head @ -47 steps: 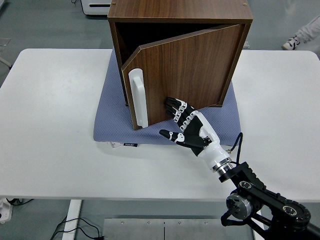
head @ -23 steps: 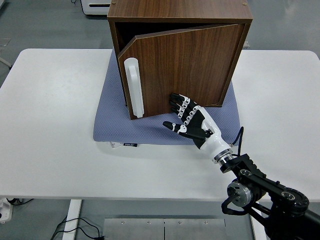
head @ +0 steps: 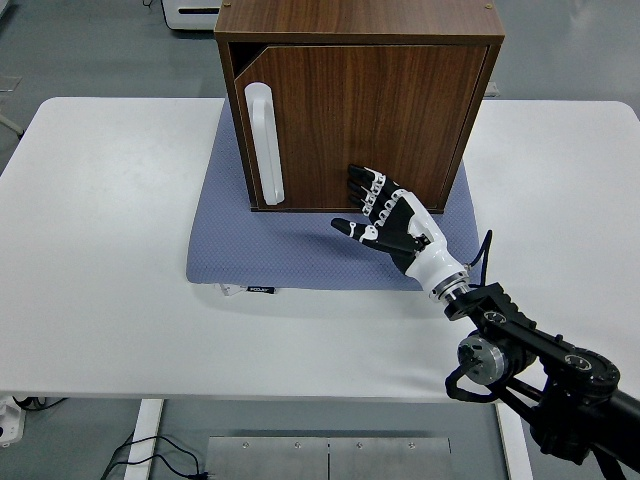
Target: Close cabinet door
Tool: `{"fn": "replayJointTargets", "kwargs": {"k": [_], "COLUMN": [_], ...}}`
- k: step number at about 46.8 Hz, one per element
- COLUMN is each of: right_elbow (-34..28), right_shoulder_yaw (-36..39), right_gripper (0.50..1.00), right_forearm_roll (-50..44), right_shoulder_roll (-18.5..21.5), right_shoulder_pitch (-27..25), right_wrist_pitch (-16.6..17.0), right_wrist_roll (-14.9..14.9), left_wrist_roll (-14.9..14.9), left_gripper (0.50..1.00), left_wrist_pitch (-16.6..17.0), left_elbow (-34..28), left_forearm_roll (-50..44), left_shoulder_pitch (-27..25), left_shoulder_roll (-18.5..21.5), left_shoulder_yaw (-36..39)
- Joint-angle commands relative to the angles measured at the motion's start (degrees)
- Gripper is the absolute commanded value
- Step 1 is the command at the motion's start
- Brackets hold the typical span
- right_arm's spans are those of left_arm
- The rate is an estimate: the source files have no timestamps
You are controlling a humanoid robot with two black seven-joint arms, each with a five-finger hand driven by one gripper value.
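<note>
A dark wooden cabinet (head: 360, 40) stands on a blue mat (head: 300, 245) at the back middle of the white table. Its door (head: 370, 125) lies nearly flush with the cabinet front, with only a narrow dark gap left along its top left corner. A white vertical handle (head: 264, 143) sits at the door's left side. My right hand (head: 385, 212) is open, fingers spread, with its fingertips (head: 357, 178) pressed flat against the lower part of the door. The left arm is out of view.
The white table (head: 110, 250) extends to both sides of the mat. A white appliance (head: 195, 12) stands on the floor behind the table.
The door has swung from wide ajar to nearly flush with the cabinet. My right hand has followed it, moving forward and slightly right with fingers against the panel.
</note>
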Motion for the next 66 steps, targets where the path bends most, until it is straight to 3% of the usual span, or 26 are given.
{"fn": "replayJointTargets", "kwargs": {"k": [1, 19, 36, 66], "right_elbow": [-0.2, -4.5, -4.6, -3.8], "right_shoulder_yaw": [0.0, 0.8, 1.4, -1.9], "right_gripper": [1.000, 1.000, 1.000, 1.000], "right_forearm_roll": [1.1, 7.5, 8.2, 4.6], "right_shoulder_roll": [0.0, -0.5, -0.7, -0.7], "right_shoulder_pitch": [0.2, 1.2, 1.3, 5.3], "right_wrist_pitch": [-0.1, -4.2, -6.2, -6.8], "right_wrist_roll": [-0.2, -0.6, -0.5, -0.5], "left_wrist_roll": [0.0, 0.0, 0.0, 0.0], "left_gripper": [1.000, 1.000, 1.000, 1.000], "left_wrist_pitch": [0.0, 0.0, 0.0, 0.0], "left_elbow": [0.0, 0.0, 0.0, 0.0], "left_forearm_roll": [0.0, 0.0, 0.0, 0.0], "left_shoulder_pitch": [0.0, 0.0, 0.0, 0.0], "left_shoulder_roll": [0.0, 0.0, 0.0, 0.0], "left_shoulder_yaw": [0.0, 0.0, 0.0, 0.0]}}
